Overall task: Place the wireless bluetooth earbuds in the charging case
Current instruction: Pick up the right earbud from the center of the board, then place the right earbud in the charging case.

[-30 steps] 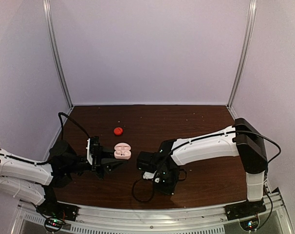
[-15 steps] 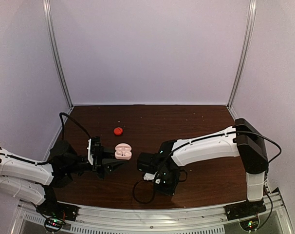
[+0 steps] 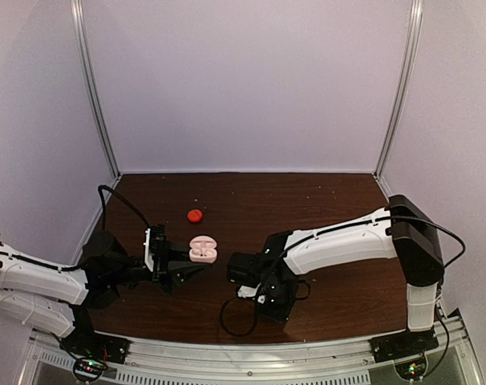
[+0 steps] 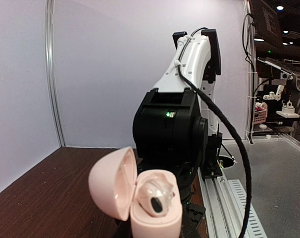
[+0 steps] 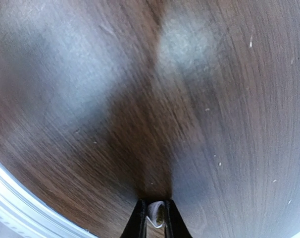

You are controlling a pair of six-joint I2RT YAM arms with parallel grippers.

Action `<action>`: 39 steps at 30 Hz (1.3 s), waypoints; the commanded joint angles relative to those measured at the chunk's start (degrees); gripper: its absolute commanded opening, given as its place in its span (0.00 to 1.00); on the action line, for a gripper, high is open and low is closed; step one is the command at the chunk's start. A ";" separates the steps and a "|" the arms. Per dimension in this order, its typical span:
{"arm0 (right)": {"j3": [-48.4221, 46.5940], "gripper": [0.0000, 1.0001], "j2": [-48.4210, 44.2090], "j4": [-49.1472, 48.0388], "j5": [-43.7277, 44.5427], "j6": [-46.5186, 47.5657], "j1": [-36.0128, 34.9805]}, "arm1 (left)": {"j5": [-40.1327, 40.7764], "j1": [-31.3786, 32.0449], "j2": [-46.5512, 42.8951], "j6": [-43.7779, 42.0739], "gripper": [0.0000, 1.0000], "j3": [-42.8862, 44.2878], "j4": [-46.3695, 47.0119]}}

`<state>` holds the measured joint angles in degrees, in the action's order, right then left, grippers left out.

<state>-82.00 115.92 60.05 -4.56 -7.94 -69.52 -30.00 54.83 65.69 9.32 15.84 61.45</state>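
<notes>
At about 6 o'clock on the dark brown wooden table (image 5: 199, 89), close to its near metal rail (image 3: 251, 351), the right gripper (image 5: 152, 220) is pinched on a small white stemmed earbud (image 5: 156, 212). Only a sliver shows between the black tips, just above the tabletop. I judge it to be featherweight, hard and glossy, so it could twist or squirt out. A light squeeze across the stem suits it, leaving the bulb free to lead into its socket.

Toward 8 o'clock, the left gripper (image 3: 185, 266) appears clamped on the base of a pale pink, smooth plastic clamshell charging case (image 4: 155, 220). The fingers themselves are mostly hidden beneath it. The lid is swung open to the back, and another pale earbud (image 4: 155, 198) sits in a socket. The case is rigid but slick, and its hinge is likely the weak part.

The left gripper points level and the right one straight down, near but apart, with bare wood between them, so a short lateral approach looks open.

Farther off at 10 o'clock lies a small red-orange round object (image 3: 195, 215), well clear. Beyond it is open tabletop up to the white back wall (image 3: 243, 88).
</notes>
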 commanded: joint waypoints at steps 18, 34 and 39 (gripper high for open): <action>4.20 0.04 -29.44 -28.25 6.85 -2.31 2.35 | 3.03 -1.30 -7.59 -7.54 0.00 -2.34 2.15; 7.49 0.06 -40.76 -52.66 -2.22 11.81 -6.53 | -2.66 -1.37 -6.65 -10.69 0.00 0.33 2.24; 7.11 0.06 -38.97 -58.57 -2.27 12.58 -9.48 | -3.53 -1.32 -0.58 -0.58 0.00 0.42 13.92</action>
<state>-75.02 75.94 9.10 -6.00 2.66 -77.41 -31.99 53.78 61.34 0.95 14.70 63.57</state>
